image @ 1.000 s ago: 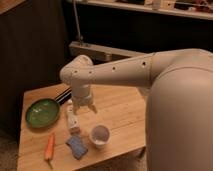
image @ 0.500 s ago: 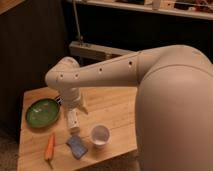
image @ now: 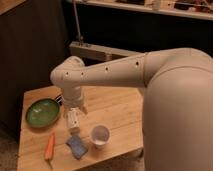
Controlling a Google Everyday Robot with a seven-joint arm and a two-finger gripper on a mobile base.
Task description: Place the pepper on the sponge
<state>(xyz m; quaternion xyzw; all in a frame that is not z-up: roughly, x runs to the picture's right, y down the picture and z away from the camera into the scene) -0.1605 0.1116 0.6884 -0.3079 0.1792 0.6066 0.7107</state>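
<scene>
Jaws, part open, over white block (image: 73, 120) beside green plate (image: 42, 111), pepper (image: 49, 146) near sponge (image: 77, 146)

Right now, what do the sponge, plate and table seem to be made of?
The sponge: likely foam, matte blue with a paler edge. The plate: glossy green, glazed ceramic or plastic; its rim catches light. The table: pale wood, plank seams visible. The gripper is over the table beside the plate, by the white block.
</scene>
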